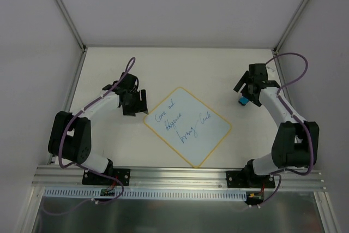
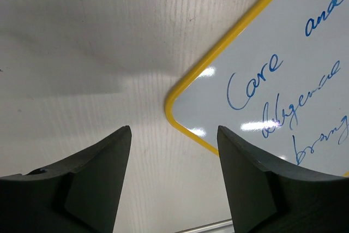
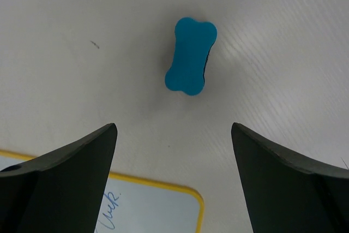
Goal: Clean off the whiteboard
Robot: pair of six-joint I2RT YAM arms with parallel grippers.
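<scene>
While it lies flat, turned like a diamond, in the middle of the worktop (image 1: 109, 69), the whiteboard (image 1: 187, 126) carries blue handwriting inside a yellow border; the left claw (image 1: 134, 103) hangs just beside its left corner, fingers spread, holding nothing; the right claw (image 1: 248, 88), likewise spread and empty, hovers over a small blue bone-shaped eraser (image 1: 242, 101) near the board's right corner, not touching it.
</scene>
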